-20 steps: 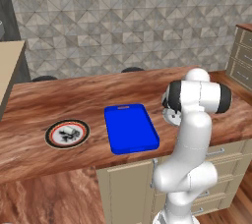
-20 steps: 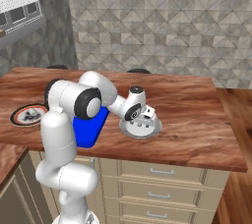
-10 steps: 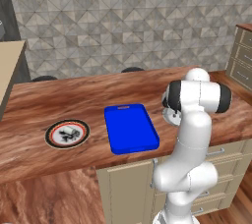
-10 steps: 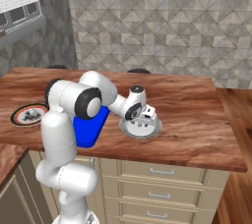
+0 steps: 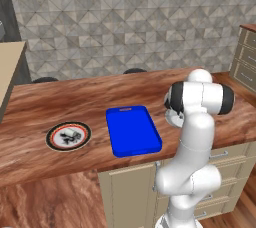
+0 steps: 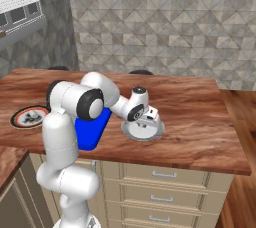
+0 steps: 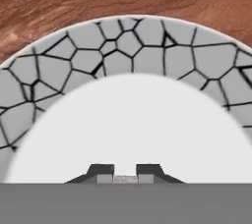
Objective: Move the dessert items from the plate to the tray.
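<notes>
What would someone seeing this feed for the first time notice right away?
Probably the bright blue tray in the middle of the wooden counter, with the dark-rimmed plate to its left in the left base view. Next, the white arm folded low, its gripper over a pale round dish on the tray's other side. The hand view shows the dish's cracked-pattern rim close up, fingertips near together.

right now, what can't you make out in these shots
- Plate: left base view, too small to tell desserts from its dark marks.
- Claw: hand view, tips in view just above the grey band; the pale bit between them is unclear, and so is the grip.
- Dish: hand view, cut off by the edges; left base view, mostly behind the arm.
- Tray: right base view, arm covers most of it.
</notes>
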You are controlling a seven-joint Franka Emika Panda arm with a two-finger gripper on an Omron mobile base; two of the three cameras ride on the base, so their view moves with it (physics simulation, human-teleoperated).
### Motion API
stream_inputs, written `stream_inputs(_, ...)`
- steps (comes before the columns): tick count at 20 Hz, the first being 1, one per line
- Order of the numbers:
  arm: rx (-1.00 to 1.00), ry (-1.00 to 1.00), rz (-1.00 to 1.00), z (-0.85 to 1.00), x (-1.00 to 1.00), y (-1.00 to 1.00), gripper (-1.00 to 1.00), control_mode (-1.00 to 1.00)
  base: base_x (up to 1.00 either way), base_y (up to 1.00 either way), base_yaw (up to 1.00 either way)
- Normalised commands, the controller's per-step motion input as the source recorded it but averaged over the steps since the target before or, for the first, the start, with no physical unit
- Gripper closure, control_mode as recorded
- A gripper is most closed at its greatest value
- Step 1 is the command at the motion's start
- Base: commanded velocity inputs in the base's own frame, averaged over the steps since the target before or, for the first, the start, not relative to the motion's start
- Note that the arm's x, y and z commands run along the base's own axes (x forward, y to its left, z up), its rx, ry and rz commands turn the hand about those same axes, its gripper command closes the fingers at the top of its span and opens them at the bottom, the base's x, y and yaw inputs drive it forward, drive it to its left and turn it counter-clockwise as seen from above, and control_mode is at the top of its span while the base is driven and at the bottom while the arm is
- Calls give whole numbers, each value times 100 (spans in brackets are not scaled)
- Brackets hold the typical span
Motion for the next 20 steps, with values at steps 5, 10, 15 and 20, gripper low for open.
stream_inputs(5, 0, 6, -6, 42, 0, 17, 100, -100, 0, 0, 0)
stream_inputs(10, -3, -6, -12, 66, 0, 91, 100, -100, 0, 0, 0)
stream_inputs(15, -8, -6, -17, 76, 0, 100, 100, -100, 0, 0, 0)
stream_inputs(20, -13, -5, -18, 47, 0, 100, 100, -100, 0, 0, 0)
